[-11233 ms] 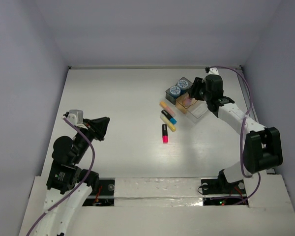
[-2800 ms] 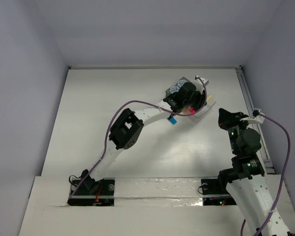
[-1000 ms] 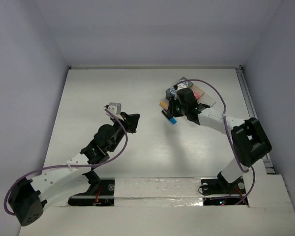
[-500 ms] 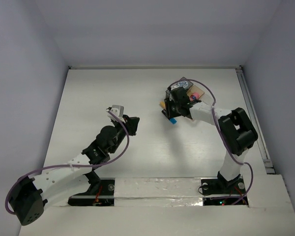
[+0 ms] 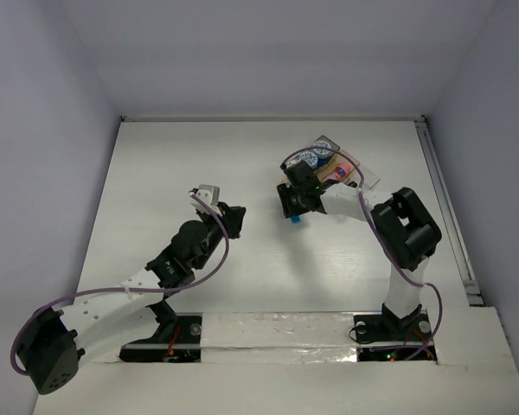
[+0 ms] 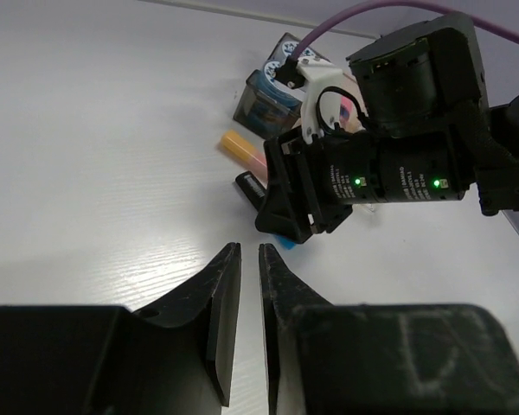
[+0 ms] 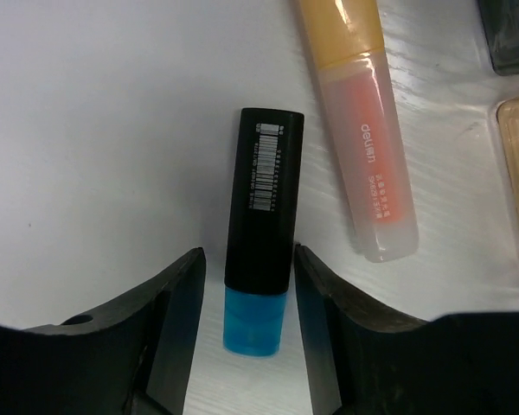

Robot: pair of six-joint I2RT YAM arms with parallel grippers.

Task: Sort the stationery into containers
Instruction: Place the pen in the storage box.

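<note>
On the white table (image 5: 199, 156), the right gripper (image 7: 246, 259) is straddling the black-blue marker (image 7: 264, 199), jaws apart; the left gripper (image 6: 249, 259), well left of it, is gaping only slightly

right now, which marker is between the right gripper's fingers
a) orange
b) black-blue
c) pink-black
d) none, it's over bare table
b: in the right wrist view the black-blue marker lies between the parted jaws of the right gripper, while the orange marker lies beside it, outside them.
</note>
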